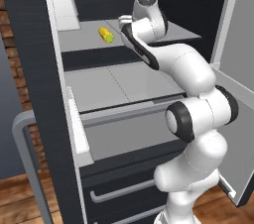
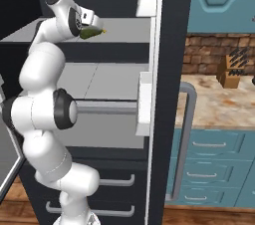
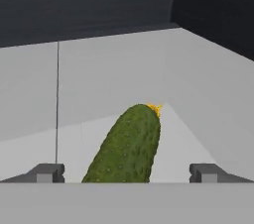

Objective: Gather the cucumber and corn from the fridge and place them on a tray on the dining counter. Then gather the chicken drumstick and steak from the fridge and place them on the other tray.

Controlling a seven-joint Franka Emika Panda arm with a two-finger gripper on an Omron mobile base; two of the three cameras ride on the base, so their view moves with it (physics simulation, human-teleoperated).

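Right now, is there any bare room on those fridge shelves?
Yes: the lower shelf is bare. The upper shelf is free left of the corn; beside it, the open hand straddles the cucumber.

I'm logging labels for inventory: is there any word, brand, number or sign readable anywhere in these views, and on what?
None: no readable text in any view.
The fridge, the cucumber, the corn and the knife block all show plain surfaces without lettering.
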